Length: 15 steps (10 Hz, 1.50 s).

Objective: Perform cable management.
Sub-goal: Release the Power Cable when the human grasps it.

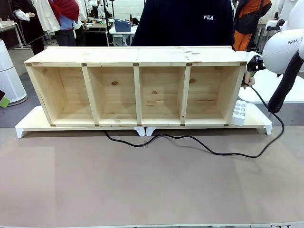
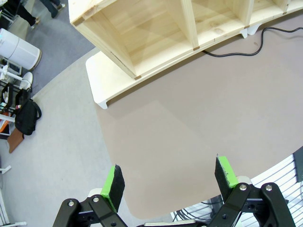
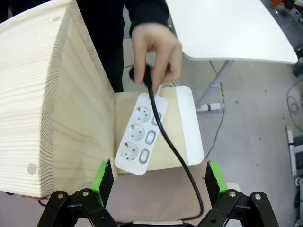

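Overhead, the right gripper (image 3: pixel 156 182) hung with jaws spread above the power strip (image 3: pixel 141 134), while a person's hand (image 3: pixel 156 52) pinched the cable (image 3: pixel 173 151); the left gripper (image 2: pixel 170 182) also gaped empty

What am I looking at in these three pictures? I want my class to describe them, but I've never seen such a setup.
A two-armed robot shares a table with a person. One camera looks across the table; the other two sit on the robot's wrists, looking down past green-padded jaws. On the table stands a wooden shelf on white risers, with a white power strip at its end. The cable trails along the table in front. The person's hand holds the cable's plug above the strip. The left gripper and right gripper are open, holding nothing.
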Each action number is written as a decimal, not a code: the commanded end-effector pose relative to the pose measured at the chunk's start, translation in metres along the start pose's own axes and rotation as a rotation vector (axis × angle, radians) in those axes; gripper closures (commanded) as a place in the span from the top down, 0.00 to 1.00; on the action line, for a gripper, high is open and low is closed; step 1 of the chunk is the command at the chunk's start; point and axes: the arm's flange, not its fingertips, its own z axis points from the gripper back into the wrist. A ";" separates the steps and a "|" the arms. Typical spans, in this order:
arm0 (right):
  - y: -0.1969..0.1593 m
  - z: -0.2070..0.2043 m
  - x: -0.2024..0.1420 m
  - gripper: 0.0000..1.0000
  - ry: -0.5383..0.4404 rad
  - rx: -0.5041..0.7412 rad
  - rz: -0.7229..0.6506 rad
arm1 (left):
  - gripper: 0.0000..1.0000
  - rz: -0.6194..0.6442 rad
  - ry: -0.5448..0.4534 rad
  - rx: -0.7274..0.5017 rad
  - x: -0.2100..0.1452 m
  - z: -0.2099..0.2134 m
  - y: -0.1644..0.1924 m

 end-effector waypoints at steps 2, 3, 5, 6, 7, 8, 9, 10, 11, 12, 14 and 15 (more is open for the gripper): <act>0.000 -0.001 0.000 1.00 0.005 0.007 -0.011 | 1.00 0.000 -0.001 -0.005 -0.001 0.000 0.000; 0.000 -0.001 0.000 1.00 0.005 0.007 -0.011 | 1.00 0.000 -0.001 -0.005 -0.001 0.000 0.000; 0.000 -0.001 0.000 1.00 0.005 0.007 -0.011 | 1.00 0.000 -0.001 -0.005 -0.001 0.000 0.000; 0.000 -0.001 0.000 1.00 0.005 0.007 -0.011 | 1.00 0.000 -0.001 -0.005 -0.001 0.000 0.000; 0.000 -0.001 0.000 1.00 0.005 0.007 -0.011 | 1.00 0.000 -0.001 -0.005 -0.001 0.000 0.000; 0.000 -0.001 0.000 1.00 0.005 0.007 -0.011 | 1.00 0.000 -0.001 -0.005 -0.001 0.000 0.000; 0.000 -0.001 0.000 1.00 0.005 0.007 -0.011 | 1.00 0.000 -0.001 -0.005 -0.001 0.000 0.000; 0.000 -0.001 0.000 1.00 0.005 0.007 -0.011 | 1.00 0.000 -0.001 -0.005 -0.001 0.000 0.000; 0.000 -0.001 0.000 1.00 0.005 0.007 -0.011 | 1.00 0.000 -0.001 -0.005 -0.001 0.000 0.000; 0.000 -0.001 0.000 1.00 0.005 0.007 -0.011 | 1.00 0.000 -0.001 -0.005 -0.001 0.000 0.000; 0.000 -0.001 0.000 1.00 0.005 0.007 -0.011 | 1.00 0.000 -0.001 -0.005 -0.001 0.000 0.000; 0.000 -0.001 0.000 1.00 0.005 0.007 -0.011 | 1.00 0.000 -0.001 -0.005 -0.001 0.000 0.000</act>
